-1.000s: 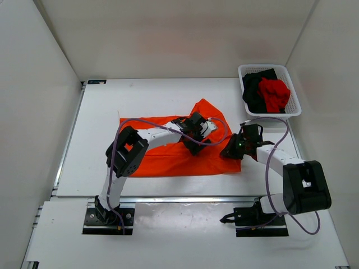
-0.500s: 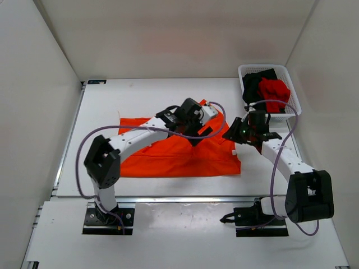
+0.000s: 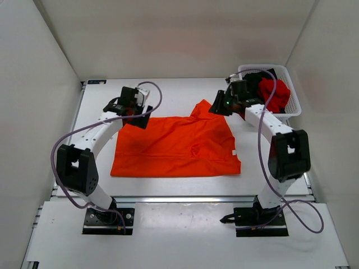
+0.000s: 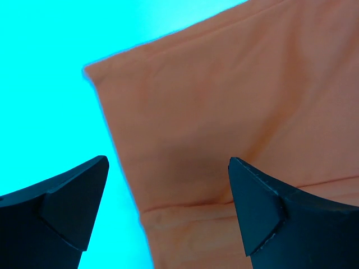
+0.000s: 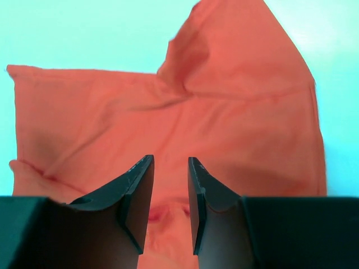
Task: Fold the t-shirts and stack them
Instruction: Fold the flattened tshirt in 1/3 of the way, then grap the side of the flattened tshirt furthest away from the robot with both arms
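The orange t-shirt [image 3: 174, 148] lies spread out flat in the middle of the white table [image 3: 168, 92]. One sleeve [image 3: 203, 107] sticks up at its far edge like a little point. There are a few soft wrinkles in the cloth. The left gripper [image 4: 167, 161] hangs over the far left corner of the orange t-shirt. Its two black fingers [image 4: 67, 196] are spread wide apart and nothing is between them. In the left wrist view, the corner of the shirt and a folded line in the cloth show just below them. The right gripper [image 5: 170, 159] hangs over the table near the far right side of the shirt, close to the pointy sleeve. Its fingers [image 5: 134, 190] are close together with only a thin gap, and they pinch nothing. The shirt lies under them. The white basket [image 3: 295, 95] sits in the far right corner of the table, apart from the orange shirt. The black t-shirt [image 3: 266, 73] and the red t-shirt [image 3: 275, 92] are bunched up inside it, side by side, with the red one on the right.
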